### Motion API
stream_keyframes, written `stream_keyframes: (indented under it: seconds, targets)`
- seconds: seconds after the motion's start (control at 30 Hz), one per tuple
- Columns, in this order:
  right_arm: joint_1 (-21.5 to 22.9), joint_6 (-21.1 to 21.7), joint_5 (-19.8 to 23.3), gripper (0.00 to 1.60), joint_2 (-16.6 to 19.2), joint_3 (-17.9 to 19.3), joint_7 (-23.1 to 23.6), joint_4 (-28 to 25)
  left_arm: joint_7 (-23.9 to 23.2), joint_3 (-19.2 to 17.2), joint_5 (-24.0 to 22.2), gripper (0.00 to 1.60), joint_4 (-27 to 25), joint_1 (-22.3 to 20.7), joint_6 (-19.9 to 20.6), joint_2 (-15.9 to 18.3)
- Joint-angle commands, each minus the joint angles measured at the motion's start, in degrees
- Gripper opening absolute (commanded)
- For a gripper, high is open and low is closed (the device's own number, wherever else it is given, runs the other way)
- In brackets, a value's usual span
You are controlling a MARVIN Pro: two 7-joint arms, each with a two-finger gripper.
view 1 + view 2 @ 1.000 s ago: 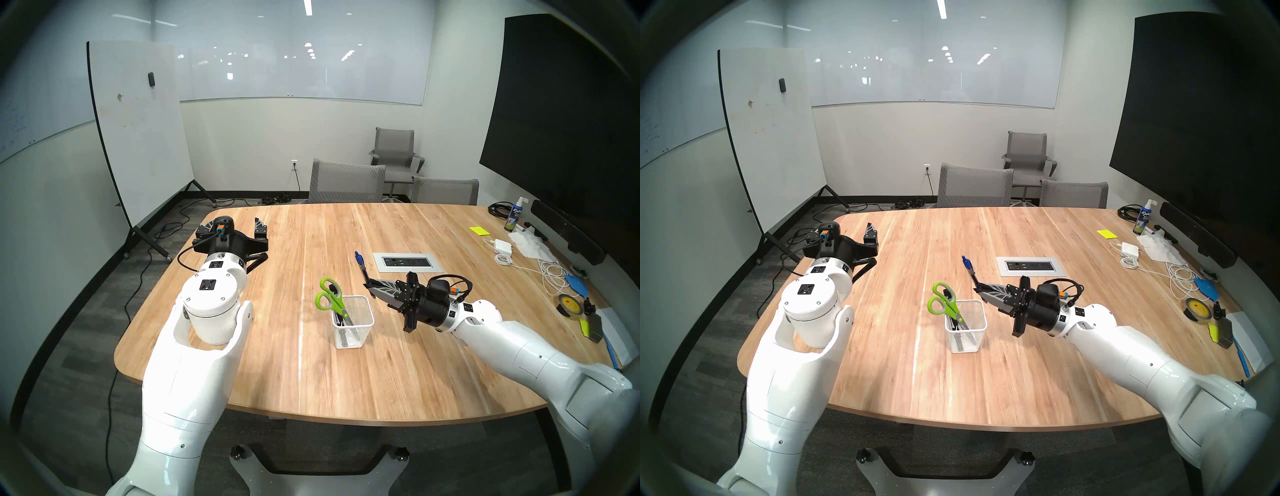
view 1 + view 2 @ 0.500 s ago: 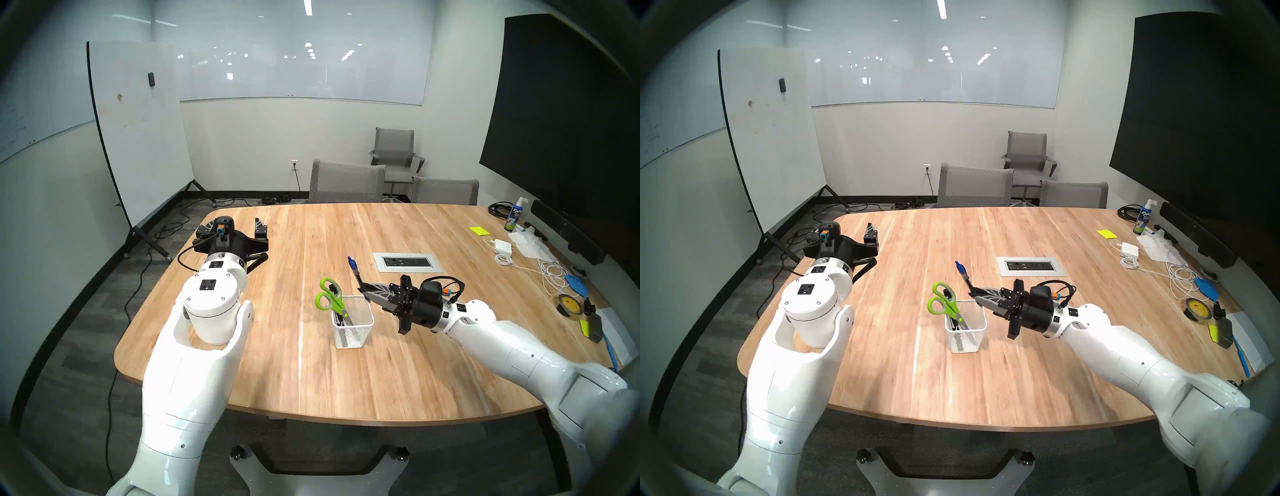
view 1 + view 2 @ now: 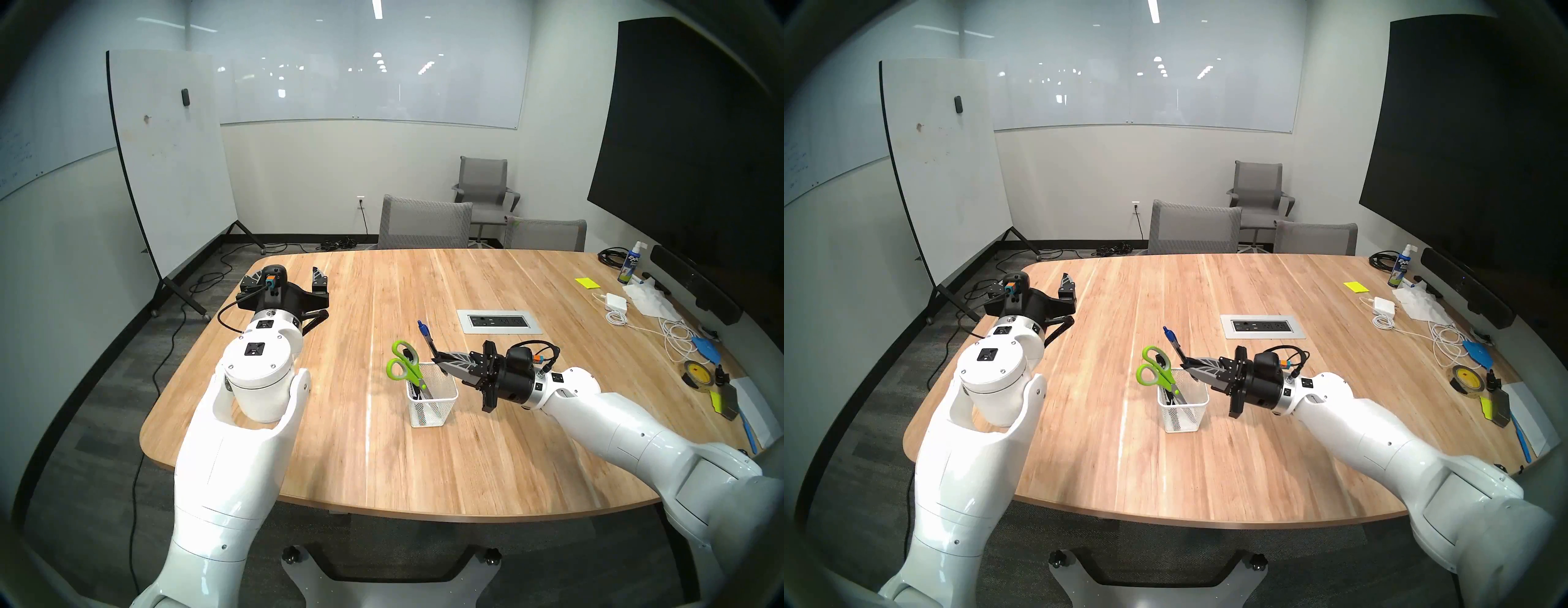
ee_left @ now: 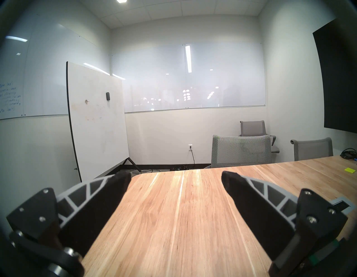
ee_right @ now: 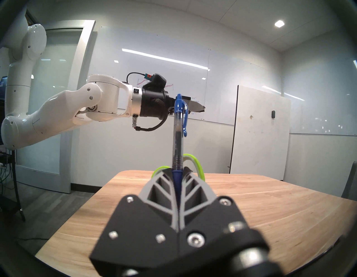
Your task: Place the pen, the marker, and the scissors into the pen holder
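Note:
My right gripper (image 3: 439, 361) (image 5: 177, 171) is shut on a slim blue pen (image 3: 427, 342) (image 5: 177, 135). The pen is tilted, its clip end up and its lower end just above the back right rim of the white mesh pen holder (image 3: 437, 407). Scissors (image 3: 401, 365) with lime-green handles stand blades-down in the holder, and their green loops (image 5: 196, 160) show behind my fingers. A black marker (image 3: 413, 389) with white lettering leans inside next to them. My left gripper (image 3: 282, 274) (image 4: 175, 175) is open and empty above the table's far left corner.
A power outlet panel (image 3: 498, 321) is set into the wooden table (image 3: 382, 467) behind the holder. A charger, cables, a tape roll (image 3: 695, 373) and a spray bottle (image 3: 632, 263) crowd the right edge. Grey chairs (image 3: 424, 223) stand at the far side.
My right gripper has carried the pen leftward, from beside the outlet panel to the holder's back right rim. The left arm has not moved.

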Motion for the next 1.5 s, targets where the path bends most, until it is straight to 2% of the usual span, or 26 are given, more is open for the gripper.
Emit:
stream_keyframes:
  seconds: [0.0, 0.77, 1.47]
  targets:
    - [2.0, 0.1, -0.3, 0.0, -1.1, -0.2, 2.6, 0.5, -0.1, 0.1, -0.1, 1.6, -1.5, -0.5, -0.4, -0.1]
    - [3.2, 1.4, -0.8, 0.0, -2.0, -1.3, 6.4, 4.6, -0.2, 0.0, 0.0, 1.6, -1.5, -0.5, -0.4, -0.2]
    - [6.0, 2.3, -4.5, 0.0, -1.0, -4.4, 7.7, 7.1, -0.2, 0.0, 0.0, 1.6, -1.5, -0.5, -0.4, -0.2]
